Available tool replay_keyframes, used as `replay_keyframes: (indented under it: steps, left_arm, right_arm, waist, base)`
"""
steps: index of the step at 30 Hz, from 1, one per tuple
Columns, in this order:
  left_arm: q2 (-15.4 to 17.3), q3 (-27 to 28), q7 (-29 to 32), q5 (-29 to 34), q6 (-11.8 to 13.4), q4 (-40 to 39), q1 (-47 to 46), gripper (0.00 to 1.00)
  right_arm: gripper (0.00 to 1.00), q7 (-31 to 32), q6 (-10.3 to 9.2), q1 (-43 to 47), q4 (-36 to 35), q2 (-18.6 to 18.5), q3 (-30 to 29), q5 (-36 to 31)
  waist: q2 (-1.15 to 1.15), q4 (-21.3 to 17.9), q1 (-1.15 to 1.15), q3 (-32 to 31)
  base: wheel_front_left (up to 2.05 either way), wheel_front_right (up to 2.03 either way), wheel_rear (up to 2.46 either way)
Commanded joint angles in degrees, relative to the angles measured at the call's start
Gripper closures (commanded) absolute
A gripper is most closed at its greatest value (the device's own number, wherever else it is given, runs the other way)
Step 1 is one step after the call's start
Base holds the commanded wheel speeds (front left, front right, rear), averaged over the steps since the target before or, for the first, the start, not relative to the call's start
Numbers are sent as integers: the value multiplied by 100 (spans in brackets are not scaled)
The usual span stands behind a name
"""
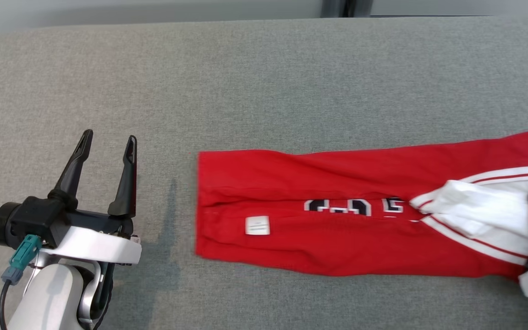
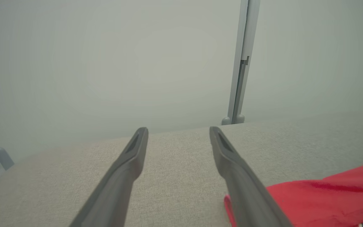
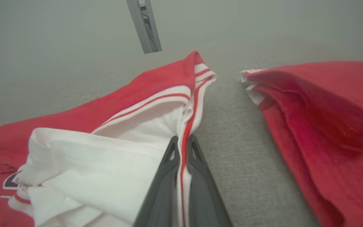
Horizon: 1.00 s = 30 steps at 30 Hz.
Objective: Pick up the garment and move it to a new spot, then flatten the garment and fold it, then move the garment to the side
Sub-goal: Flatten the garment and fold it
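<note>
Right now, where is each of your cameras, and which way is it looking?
Head view: on the head, looking down at the table and red garment; the open left gripper shows lower left.
Left wrist view: on the left wrist, looking along its fingers across the table to a pale wall.
Right wrist view: on the right wrist, looking along the right gripper, shut on the garment's striped trim.
Shared: all three show the garment.
</note>
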Motion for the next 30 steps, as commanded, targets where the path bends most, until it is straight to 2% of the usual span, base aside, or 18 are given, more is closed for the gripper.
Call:
replay_keyframes:
  steps: [1, 5, 12, 13, 16, 19, 25, 30]
  left_arm:
    - [-4, 36, -22, 26, -22, 9, 13, 0]
    - [-15, 15, -23, 62, -65, 28, 20, 0]
    - [19, 1, -23, 69, -68, 50, 7, 0]
    - [19, 1, -23, 69, -68, 50, 7, 0]
    - [27, -11, -23, 61, -65, 63, -4, 0]
    - [6, -57, -19, 43, -69, 72, -32, 0]
    - [-44, -137, -16, 30, -91, 89, -142, 0]
    - [-106, -205, -17, 36, -118, 153, -251, 0]
  right_arm:
    - [100, -10, -5, 76, -54, -122, -205, -39]
    - [100, 171, -4, 94, -345, -34, -540, -175]
    - [100, 609, -3, -43, -1607, 385, -105, -363]
    - [100, 609, -3, -43, -1607, 385, -105, -363]
    - [100, 851, -2, -123, -2219, 559, 287, -453]
    - [100, 1120, -2, -288, -2687, 753, 983, -451]
    - [100, 1195, -2, -775, -2530, 1078, 2094, -245]
    - [100, 967, -3, -1267, -1744, 1266, 2864, -46]
  waist:
    - [0, -52, 0, -37]
    - [0, -120, 0, -75]
    - [0, -163, 0, -133]
    - [0, -163, 0, -133]
    - [0, -153, 0, -160]
    - [0, -100, 0, -180]
    - [0, 84, 0, -106]
    - [0, 253, 0, -2]
  base:
    - [0, 0, 0]
    - [0, 0, 0]
    - [0, 0, 0]
    - [0, 0, 0]
    - [0, 0, 0]
    - [0, 0, 0]
    - [0, 0, 0]
    - [0, 0, 0]
